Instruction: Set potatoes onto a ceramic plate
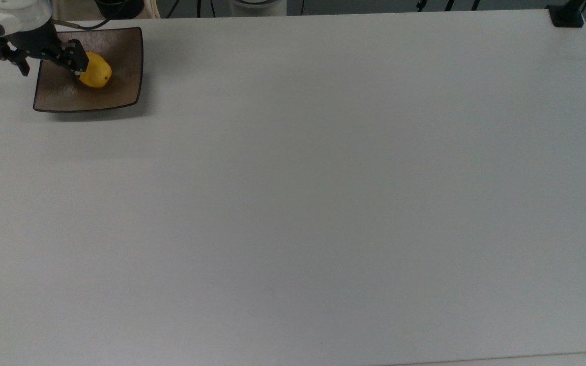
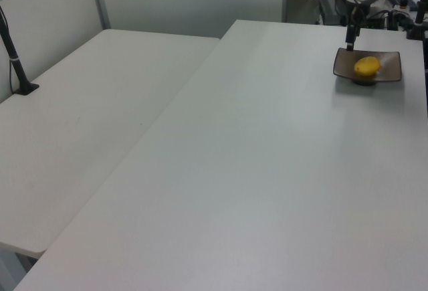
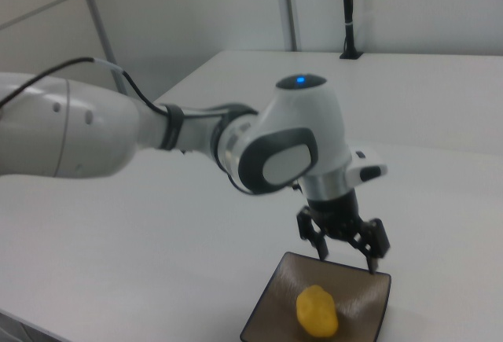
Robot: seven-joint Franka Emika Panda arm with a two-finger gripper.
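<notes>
Top view: white table (image 1: 323, 203) wide and bare; brown square plate (image 1: 120, 96) near the top view's far-left corner, yellow potato (image 1: 95, 72) lying in it. My gripper (image 1: 49, 63) spread open, one finger overlapping potato.

Left view: potato (image 2: 366, 66) on plate (image 2: 391, 70), second table (image 2: 80, 124) alongside.

Right view: gripper (image 3: 346, 259) above plate's (image 3: 271, 310) rim, holding nothing; plate cut off below.

From my station I count one potato (image 1: 95, 74), yellow, and one ceramic plate (image 1: 120, 96), square and brown. One arm (image 3: 94, 134) carries one gripper (image 3: 346, 249) with two fingers (image 3: 376, 241). There are two white worktops (image 2: 281, 170), side by side in the left view. One black post (image 2: 13, 60) stands on the farther one.
</notes>
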